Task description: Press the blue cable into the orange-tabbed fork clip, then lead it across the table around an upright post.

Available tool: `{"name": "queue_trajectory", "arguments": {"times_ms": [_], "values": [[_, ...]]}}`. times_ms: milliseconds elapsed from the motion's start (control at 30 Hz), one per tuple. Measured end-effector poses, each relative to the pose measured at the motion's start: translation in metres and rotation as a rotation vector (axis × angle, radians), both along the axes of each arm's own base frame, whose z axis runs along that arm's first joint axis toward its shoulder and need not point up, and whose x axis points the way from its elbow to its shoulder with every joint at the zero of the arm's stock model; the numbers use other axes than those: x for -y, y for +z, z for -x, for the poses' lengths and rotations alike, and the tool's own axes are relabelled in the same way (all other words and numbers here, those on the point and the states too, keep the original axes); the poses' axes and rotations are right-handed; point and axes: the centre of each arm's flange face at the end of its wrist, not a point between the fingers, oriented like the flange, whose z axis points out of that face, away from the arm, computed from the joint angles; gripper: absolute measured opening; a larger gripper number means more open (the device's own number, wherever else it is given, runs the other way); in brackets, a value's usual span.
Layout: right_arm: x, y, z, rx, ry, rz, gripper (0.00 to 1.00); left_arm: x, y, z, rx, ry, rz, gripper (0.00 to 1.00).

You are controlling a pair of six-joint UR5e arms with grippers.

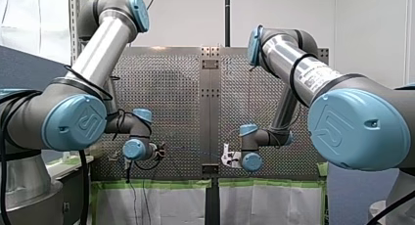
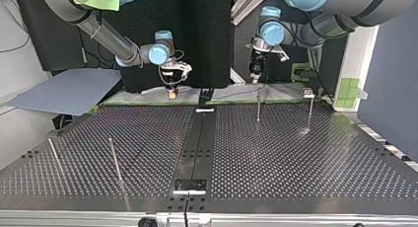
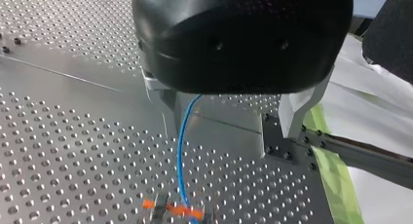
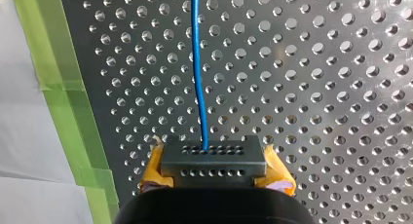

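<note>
Pinching blue cable [image 4: 197,73] in right pincer [image 4: 210,158] for tension; straddling it with spread left pincer [image 3: 229,112], ready to press into orange-tabbed fork clip [image 3: 175,210].

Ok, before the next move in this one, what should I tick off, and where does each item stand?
1. Blue cable held by my right gripper: ok, it comes out from between the yellow pads.
2. Cable passes between the fingers of my left gripper: ok, but the fingers stand apart and are not clamped on it.
3. Cable reaches the orange-tabbed fork clip: ok, the left wrist view shows it running down to the tabs.
4. Cable pressed fully into the clip: cannot tell, since the clip is only partly in view.
5. Cable led around an upright post: not ok, no cable shows at it in the top view.
</note>
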Motion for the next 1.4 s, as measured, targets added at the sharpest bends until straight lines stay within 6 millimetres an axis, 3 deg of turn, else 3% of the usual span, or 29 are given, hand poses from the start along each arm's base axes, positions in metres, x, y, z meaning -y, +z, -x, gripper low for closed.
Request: {"name": "queue_trajectory", "arguments": {"times_ms": [233, 600, 833, 1167, 1400], "values": [[0.0, 0.0, 0.0, 0.001, 0.0, 0.001, 0.0, 0.022, 0.003, 0.004, 0.01, -0.004, 0.016, 1.0], [0.0, 0.0, 0.0, -0.002, 0.001, -0.002, 0.0, 0.066, 0.021, -0.014, 0.05, 0.007, 0.024, 1.0], [0.0, 0.0, 0.0, -0.002, 0.001, -0.002, 0.0, 0.065, 0.026, -0.032, 0.071, 0.064, 0.051, 1.0], [0.001, -0.001, 0.002, -0.005, -0.002, -0.005, 0.0, 0.064, -0.006, -0.046, 0.021, 0.085, 0.033, 1.0], [0.001, -0.001, 0.003, -0.006, -0.003, -0.006, 0.0, 0.066, -0.002, -0.062, 0.047, 0.104, 0.035, 1.0]]}}
